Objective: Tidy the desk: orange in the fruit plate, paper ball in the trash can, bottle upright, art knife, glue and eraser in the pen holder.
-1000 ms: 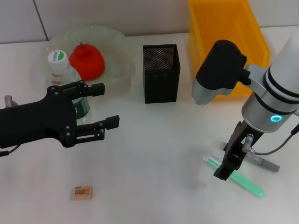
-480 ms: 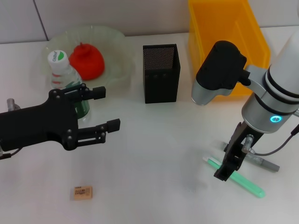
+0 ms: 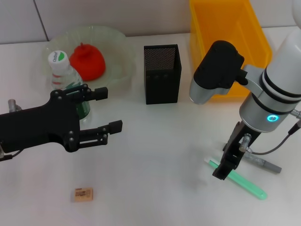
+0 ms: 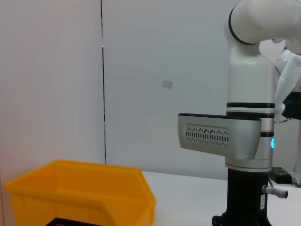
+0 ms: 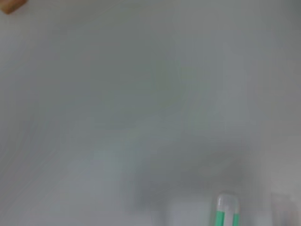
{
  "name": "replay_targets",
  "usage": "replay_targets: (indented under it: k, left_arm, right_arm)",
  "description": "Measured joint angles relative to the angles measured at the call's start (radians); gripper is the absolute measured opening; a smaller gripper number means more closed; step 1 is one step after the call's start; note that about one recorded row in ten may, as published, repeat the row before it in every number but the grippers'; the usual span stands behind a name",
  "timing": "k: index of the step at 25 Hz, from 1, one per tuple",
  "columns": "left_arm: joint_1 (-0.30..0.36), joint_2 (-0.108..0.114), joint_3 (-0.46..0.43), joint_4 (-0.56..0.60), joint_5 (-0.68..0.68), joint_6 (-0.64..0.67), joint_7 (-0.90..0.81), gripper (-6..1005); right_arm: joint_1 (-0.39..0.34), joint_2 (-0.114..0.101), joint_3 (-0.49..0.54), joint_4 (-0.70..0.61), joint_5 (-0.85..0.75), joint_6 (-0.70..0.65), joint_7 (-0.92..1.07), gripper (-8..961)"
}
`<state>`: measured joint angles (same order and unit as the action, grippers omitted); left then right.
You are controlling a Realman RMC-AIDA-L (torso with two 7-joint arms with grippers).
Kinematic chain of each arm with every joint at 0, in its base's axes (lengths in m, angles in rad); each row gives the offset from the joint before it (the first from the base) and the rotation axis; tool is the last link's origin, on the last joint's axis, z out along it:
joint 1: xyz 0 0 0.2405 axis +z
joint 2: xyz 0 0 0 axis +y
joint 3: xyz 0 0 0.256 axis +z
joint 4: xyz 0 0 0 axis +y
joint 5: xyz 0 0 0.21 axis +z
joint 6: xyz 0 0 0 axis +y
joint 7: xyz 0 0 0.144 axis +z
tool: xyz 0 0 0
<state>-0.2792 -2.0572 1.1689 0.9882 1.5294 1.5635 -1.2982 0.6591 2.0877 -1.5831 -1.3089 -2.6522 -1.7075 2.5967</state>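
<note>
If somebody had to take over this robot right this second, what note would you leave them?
Left gripper: open, empty, hanging beside the upright bottle.
Right gripper: low over the green glue stick; grip unclear. The grey art knife lies just behind it.
Done: orange in the fruit plate; bottle standing.
Left: glue stick, art knife and eraser (near table edge, in front of the left arm) all go into the black pen holder.
No paper ball visible; the yellow bin stands behind the right arm.
</note>
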Motion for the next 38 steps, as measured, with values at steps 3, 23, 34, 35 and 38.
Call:
replay_targets:
  k: [3, 23, 34, 35, 38]
  left_arm:
    - [0.0, 0.0, 0.0, 0.0, 0.0, 0.001, 0.0, 786]
    - [0.004, 0.005, -0.012, 0.0, 0.002, 0.003, 0.001, 786]
    - [0.012, 0.0, -0.033, 0.0, 0.001, 0.007, 0.001, 786]
    - [0.013, 0.0, -0.035, 0.0, 0.001, 0.009, 0.001, 786]
    - [0.013, -0.003, -0.039, 0.0, 0.001, 0.018, 0.001, 786]
  right_arm:
    - [0.009, 0.0, 0.0, 0.011, 0.0, 0.008, 0.003, 614]
    - [0.071, 0.0, -0.061, 0.075, 0.0, 0.053, 0.041, 599]
    - [0.066, 0.001, -0.073, 0.083, 0.0, 0.056, 0.046, 590]
    - [0.066, 0.001, -0.076, 0.086, 0.0, 0.058, 0.046, 590]
    - [0.065, 0.001, -0.081, 0.088, 0.0, 0.065, 0.046, 587]
